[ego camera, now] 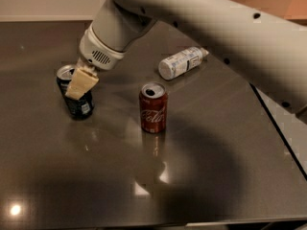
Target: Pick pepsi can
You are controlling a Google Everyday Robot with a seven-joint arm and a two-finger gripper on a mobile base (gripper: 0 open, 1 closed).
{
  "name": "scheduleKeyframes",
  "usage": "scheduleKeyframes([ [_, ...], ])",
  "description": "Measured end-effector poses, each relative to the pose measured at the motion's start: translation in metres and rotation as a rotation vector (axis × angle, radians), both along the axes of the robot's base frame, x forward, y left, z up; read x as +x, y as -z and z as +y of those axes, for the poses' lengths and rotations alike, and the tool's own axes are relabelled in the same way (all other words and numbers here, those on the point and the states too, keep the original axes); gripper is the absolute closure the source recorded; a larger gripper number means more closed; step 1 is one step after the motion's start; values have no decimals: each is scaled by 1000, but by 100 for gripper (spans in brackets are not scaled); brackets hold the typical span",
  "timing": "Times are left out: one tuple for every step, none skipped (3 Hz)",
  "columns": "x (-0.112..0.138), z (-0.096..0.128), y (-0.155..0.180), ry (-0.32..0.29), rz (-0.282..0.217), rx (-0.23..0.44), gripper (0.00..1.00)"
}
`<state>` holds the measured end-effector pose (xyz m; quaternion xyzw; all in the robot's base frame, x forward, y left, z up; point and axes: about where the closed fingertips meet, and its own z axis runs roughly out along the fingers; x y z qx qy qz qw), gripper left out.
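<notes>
The pepsi can (80, 107), dark blue with a silver top, is at the left of the dark table (201, 176) and leans with its top to the left. My gripper (73, 89) comes down from the upper right and is shut on the can. One cream finger (81, 82) lies across the can's front; the other is hidden behind it. The can's base is at or just above the table surface.
A red Coca-Cola can (153, 108) stands upright right of the pepsi can. A clear plastic bottle with a white label (182, 62) lies on its side behind it. My white arm (201, 18) spans the upper right. The table's right edge (278, 123) runs diagonally.
</notes>
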<state>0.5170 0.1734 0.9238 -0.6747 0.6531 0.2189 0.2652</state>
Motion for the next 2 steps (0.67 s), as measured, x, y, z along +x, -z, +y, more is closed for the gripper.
scheduleKeyframes([
  [1, -45, -57, -13, -26, 25, 100],
  [1, -45, -57, -13, -26, 25, 100],
])
